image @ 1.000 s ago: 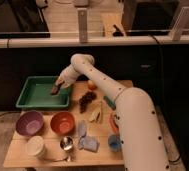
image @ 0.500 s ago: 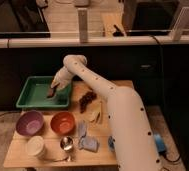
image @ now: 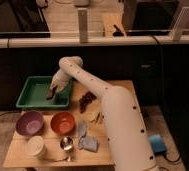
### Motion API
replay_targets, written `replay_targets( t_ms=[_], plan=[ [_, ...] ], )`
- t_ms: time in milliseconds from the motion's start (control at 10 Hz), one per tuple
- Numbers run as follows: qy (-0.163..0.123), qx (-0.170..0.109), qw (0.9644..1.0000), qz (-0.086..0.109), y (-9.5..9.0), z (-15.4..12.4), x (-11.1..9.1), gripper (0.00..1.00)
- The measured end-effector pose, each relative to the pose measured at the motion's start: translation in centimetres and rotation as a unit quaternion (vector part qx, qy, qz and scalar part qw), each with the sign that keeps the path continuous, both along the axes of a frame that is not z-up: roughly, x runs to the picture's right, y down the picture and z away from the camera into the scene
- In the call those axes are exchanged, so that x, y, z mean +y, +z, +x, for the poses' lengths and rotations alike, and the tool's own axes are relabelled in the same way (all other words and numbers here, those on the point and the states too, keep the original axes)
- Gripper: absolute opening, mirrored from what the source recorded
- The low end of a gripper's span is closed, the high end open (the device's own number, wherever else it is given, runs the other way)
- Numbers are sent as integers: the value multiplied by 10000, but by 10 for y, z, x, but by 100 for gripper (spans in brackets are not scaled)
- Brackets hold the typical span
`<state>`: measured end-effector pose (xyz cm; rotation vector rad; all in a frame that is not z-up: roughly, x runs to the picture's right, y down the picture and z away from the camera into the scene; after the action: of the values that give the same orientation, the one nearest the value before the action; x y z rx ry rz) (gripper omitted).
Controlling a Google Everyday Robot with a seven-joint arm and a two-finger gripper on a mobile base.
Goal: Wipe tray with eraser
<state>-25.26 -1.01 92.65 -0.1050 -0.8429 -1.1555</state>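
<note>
The green tray (image: 33, 95) sits at the back left of the wooden table. My gripper (image: 52, 93) reaches down into the tray's right half, near its right wall. A small dark block, the eraser (image: 50, 96), shows at the gripper's tip, low against the tray floor. The white arm (image: 93, 90) stretches from the lower right across the table to the tray.
A purple bowl (image: 30, 123) and an orange bowl (image: 63, 122) stand in front of the tray. A white cup (image: 36, 147), a metal cup (image: 66, 144) and a grey cloth (image: 88, 142) lie near the front edge. Dark items (image: 85, 101) lie right of the tray.
The gripper has moved left and deeper into the tray, and the arm has swung further over the table.
</note>
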Motion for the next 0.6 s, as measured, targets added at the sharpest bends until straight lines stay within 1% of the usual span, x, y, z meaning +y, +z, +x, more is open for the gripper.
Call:
replay_targets(
  t_ms=[300,500,600],
  plan=[
    [-71,158,9999,-13,13,-3,8,19],
    [-80,259,9996,-73,23,-3,12,19],
    [-70,333,9993,-144,31,-2,15,19]
  ],
)
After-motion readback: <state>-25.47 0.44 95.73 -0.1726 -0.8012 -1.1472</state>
